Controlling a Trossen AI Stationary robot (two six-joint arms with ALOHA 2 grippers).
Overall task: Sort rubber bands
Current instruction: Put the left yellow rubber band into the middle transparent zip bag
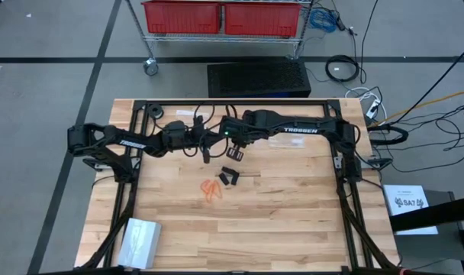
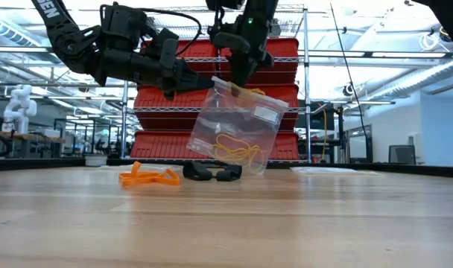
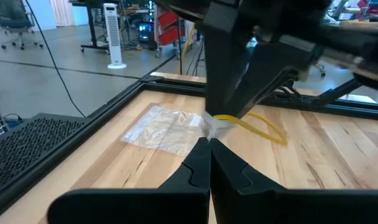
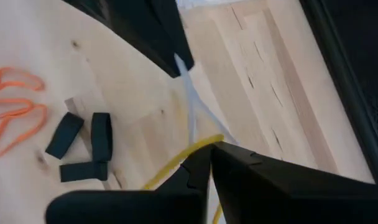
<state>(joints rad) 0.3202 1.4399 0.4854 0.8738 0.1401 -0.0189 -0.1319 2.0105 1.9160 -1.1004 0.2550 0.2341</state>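
Observation:
A clear plastic bag (image 2: 238, 126) with yellow rubber bands (image 2: 238, 149) inside hangs over the middle of the table. My left gripper (image 2: 210, 82) is shut on its upper edge. My right gripper (image 2: 238, 80) comes down just beside it, at the bag's mouth, and is shut on a yellow band. Orange rubber bands (image 1: 211, 189) lie in a small heap on the wood. A few black rubber bands (image 1: 229, 177) lie flat just to their right, below both grippers. My left gripper pinches the bag's top edge (image 3: 212, 127) between its two shut fingers. The fingers lie level and come from the table's left. The bag hangs tilted below them, its lower corner (image 2: 256, 170) down near the table top. My right gripper pinches a yellow rubber band (image 4: 195, 152) between its fingertips, slanting down from above at the bag's mouth. The band runs out slack from the fingers as a loop (image 3: 263, 127).
A second clear bag (image 3: 161, 127) lies flat on the wood toward the far right. A white box lies at the near left corner. Black frame rails (image 1: 232, 107) border the table. Red bins (image 1: 224, 17) stand on a rack beyond the far edge.

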